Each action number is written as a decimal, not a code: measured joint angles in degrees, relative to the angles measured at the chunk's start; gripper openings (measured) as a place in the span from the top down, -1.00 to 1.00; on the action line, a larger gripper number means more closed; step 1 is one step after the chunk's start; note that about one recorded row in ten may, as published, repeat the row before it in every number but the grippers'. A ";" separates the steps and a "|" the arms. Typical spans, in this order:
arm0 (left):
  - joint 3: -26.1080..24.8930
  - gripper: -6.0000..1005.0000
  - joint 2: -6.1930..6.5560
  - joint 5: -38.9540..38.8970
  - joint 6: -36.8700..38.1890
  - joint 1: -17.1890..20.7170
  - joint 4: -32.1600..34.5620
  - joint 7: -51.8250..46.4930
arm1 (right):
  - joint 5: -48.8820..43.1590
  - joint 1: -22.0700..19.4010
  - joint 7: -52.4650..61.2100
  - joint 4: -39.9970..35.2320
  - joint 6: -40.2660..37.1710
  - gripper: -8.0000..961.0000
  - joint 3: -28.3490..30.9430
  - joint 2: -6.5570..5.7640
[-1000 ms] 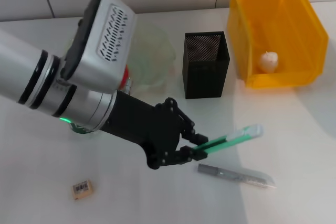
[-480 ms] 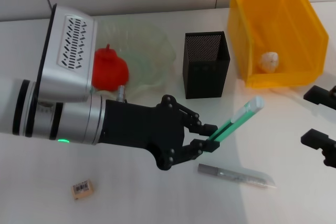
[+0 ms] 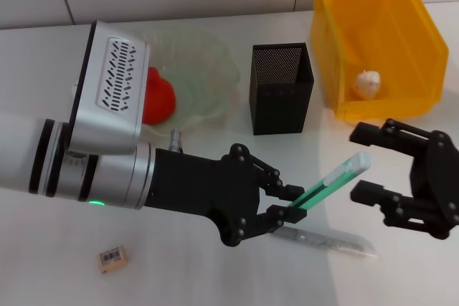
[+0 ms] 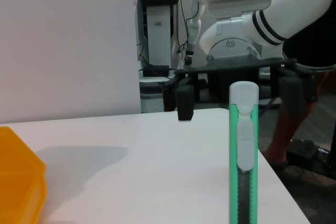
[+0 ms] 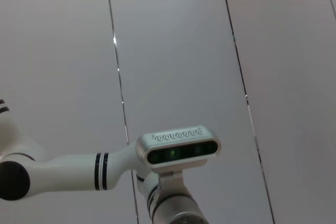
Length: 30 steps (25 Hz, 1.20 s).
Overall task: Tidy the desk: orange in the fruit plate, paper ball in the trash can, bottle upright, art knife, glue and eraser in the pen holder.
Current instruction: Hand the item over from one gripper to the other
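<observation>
Your head camera looks down on the bench (image 3: 57, 55). Left wrist camera sits close behind the knife (image 4: 243, 145), facing the right gripper (image 4: 236, 85). Right wrist camera faces the wall.

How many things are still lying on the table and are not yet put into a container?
2 visible: the eraser near the front left, and a grey stick-shaped item under the green art knife held by the left gripper. The arm may hide more.

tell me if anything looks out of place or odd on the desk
Two small things lie loose on the desk: the eraser near the front edge and a grey stick under the left gripper, whose jaws hold the green art knife. The orange and paper ball look properly placed.
</observation>
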 joint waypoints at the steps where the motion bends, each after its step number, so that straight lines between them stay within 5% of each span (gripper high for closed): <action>1: 0.04 0.59 0.00 0.00 0.00 -0.01 0.00 0.01 | 0.00 0.34 0.10 0.16 0.66 -0.28 -0.74 0.03; 15: 0.11 0.57 0.09 -0.08 0.00 -0.06 0.33 -0.09 | -0.44 2.39 2.98 0.50 3.43 -0.27 -5.68 -0.10; 30: 0.11 0.54 0.01 -0.29 0.43 -0.26 -0.38 -0.08 | -0.23 2.86 0.87 0.66 2.97 0.49 -5.69 0.09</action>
